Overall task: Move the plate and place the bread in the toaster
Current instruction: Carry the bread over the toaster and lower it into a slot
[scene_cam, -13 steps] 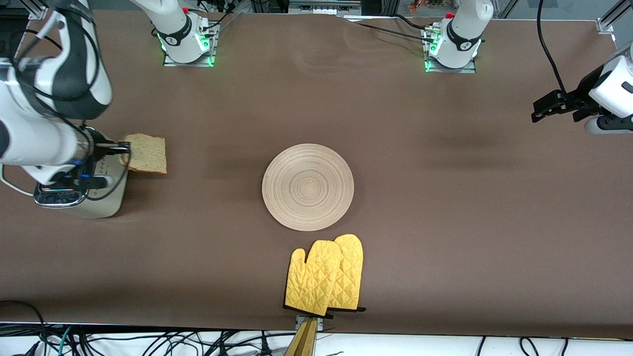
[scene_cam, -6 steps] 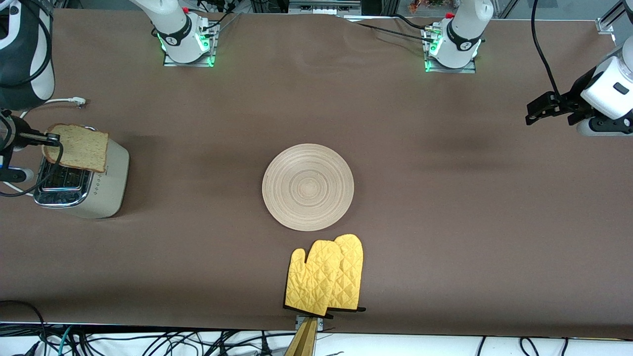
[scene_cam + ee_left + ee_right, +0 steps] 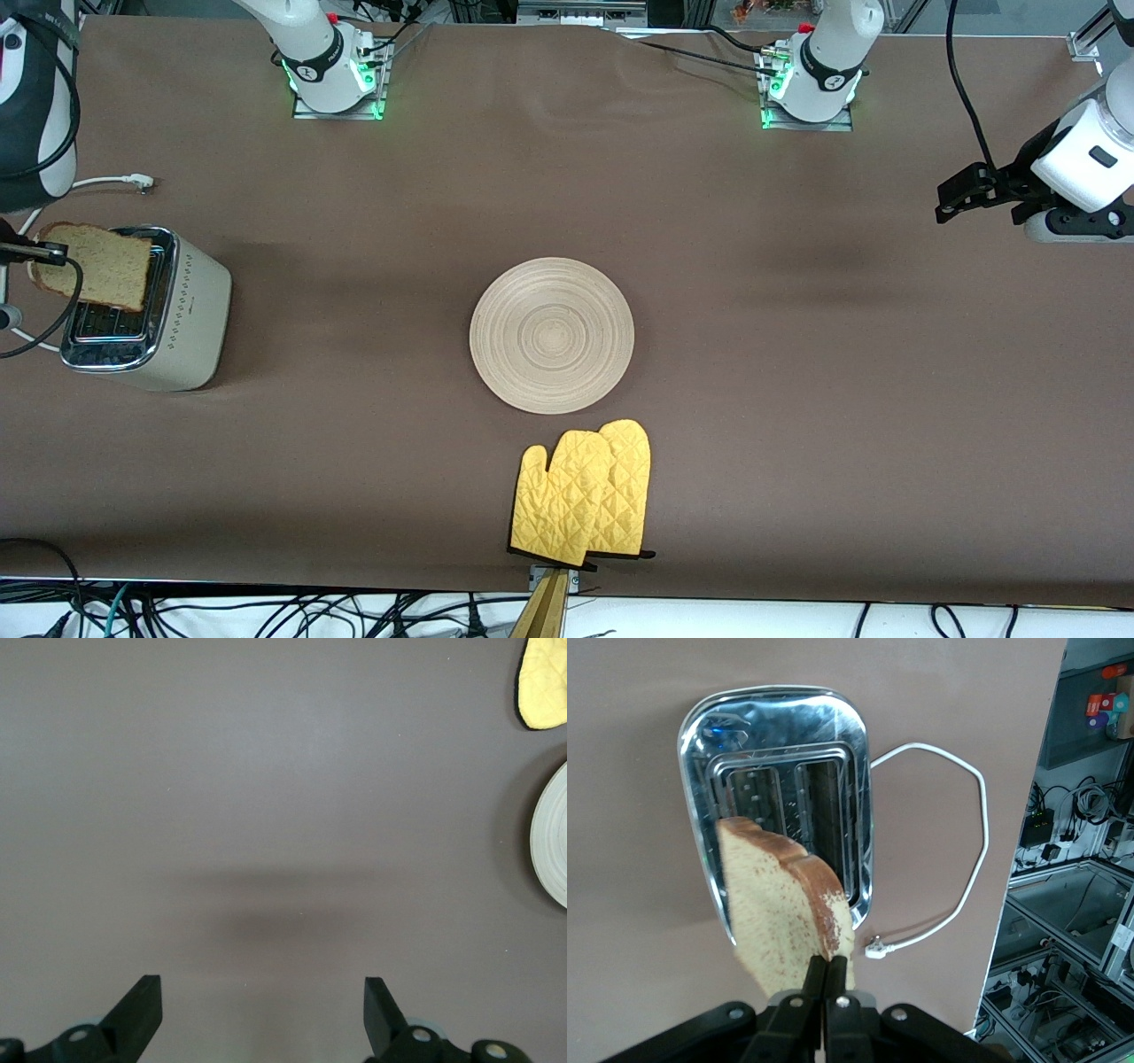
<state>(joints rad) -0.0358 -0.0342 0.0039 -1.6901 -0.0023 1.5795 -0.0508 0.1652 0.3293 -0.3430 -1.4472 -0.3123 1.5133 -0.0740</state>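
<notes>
The bread (image 3: 93,264), a brown speckled slice, hangs tilted over the chrome top of the cream toaster (image 3: 190,323). My right gripper (image 3: 51,256) is shut on its crust edge. In the right wrist view the bread (image 3: 775,912) sits above the toaster (image 3: 771,718), partly covering its two slots, with the right gripper (image 3: 826,973) pinching the crust. The pale wooden plate (image 3: 551,335) lies bare at mid-table, and its rim (image 3: 554,846) shows in the left wrist view. My left gripper (image 3: 952,199) waits open over bare table at the left arm's end, with nothing between the fingers of this left gripper (image 3: 263,992).
A pair of yellow oven mitts (image 3: 585,496) lies nearer the front camera than the plate, close to the table edge; a mitt tip (image 3: 542,682) shows in the left wrist view. The toaster's white cord (image 3: 115,182) trails on the table beside it, looping (image 3: 970,850) toward the table's end.
The right gripper has carried the bread from beside the toaster toward the right arm's end, so that it now hangs over the slots. The left gripper has drifted slightly.
</notes>
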